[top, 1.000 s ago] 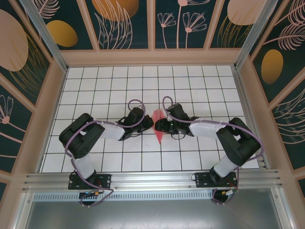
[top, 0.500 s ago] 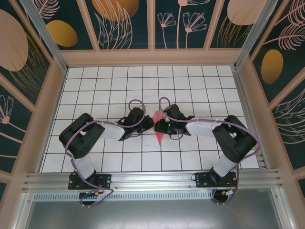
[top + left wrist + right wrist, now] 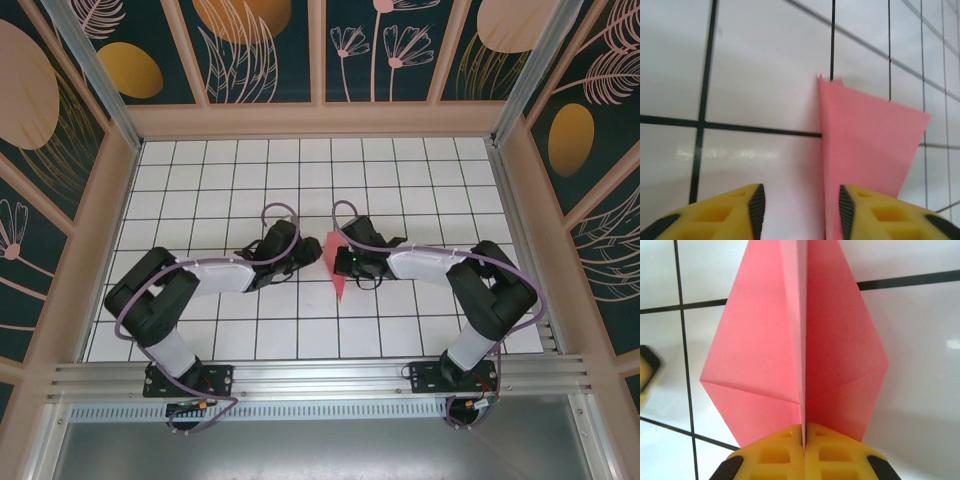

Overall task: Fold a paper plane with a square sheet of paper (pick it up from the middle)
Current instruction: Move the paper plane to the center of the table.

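Note:
The pink-red paper plane is a pointed dart near the middle of the white grid table, its tip toward the near edge. My right gripper is shut on it. In the right wrist view the yellow fingers pinch the centre fold, and the two wings of the paper plane spread to either side. My left gripper stands open just left of the plane. In the left wrist view the left gripper has the plane's straight edge between its jaws, close to the right finger.
Wooden walls with dark floral panels close in the table on three sides. An aluminium rail with both arm bases runs along the near edge. The two forearms meet at the table's middle. Bare tiles lie behind and to both sides.
My left gripper has opened and let go of the plane, and its arm has risen a little. My right gripper has closed on the centre fold.

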### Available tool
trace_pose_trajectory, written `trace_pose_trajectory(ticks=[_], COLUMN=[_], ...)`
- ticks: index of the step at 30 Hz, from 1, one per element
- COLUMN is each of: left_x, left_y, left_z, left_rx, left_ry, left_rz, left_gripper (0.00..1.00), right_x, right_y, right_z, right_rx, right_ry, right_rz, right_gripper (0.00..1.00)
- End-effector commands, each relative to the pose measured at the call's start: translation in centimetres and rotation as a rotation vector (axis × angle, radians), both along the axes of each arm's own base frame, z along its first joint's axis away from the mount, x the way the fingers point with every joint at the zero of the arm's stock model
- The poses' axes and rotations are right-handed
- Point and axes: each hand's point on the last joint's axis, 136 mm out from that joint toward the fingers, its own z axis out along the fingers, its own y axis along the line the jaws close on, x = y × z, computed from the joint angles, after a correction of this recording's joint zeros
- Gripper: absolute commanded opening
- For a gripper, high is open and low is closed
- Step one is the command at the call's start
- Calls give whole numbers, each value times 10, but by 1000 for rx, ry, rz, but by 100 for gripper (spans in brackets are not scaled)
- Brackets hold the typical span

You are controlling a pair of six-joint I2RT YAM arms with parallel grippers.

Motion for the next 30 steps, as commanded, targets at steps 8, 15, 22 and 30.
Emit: trace_pose_trajectory(ticks=[8, 15, 22, 30], left_x=[4, 1, 0, -2], left_y=[64, 74, 78, 82], left_z=[0, -5, -6, -9], left_rx=[218, 260, 273, 286], left_ry=[1, 12, 17, 27], left_rz=[202, 230, 240, 247], left_gripper=[80, 96, 99, 98], right_x=[14, 16, 17, 20], right_y=[-15, 1, 9, 6], right_z=[2, -5, -6, -16], right_rx=[-170, -181, -165, -230], right_ry=[-39, -23, -21, -17], right_rz=[-24, -4, -26, -69], right_gripper=[4, 14, 17, 15])
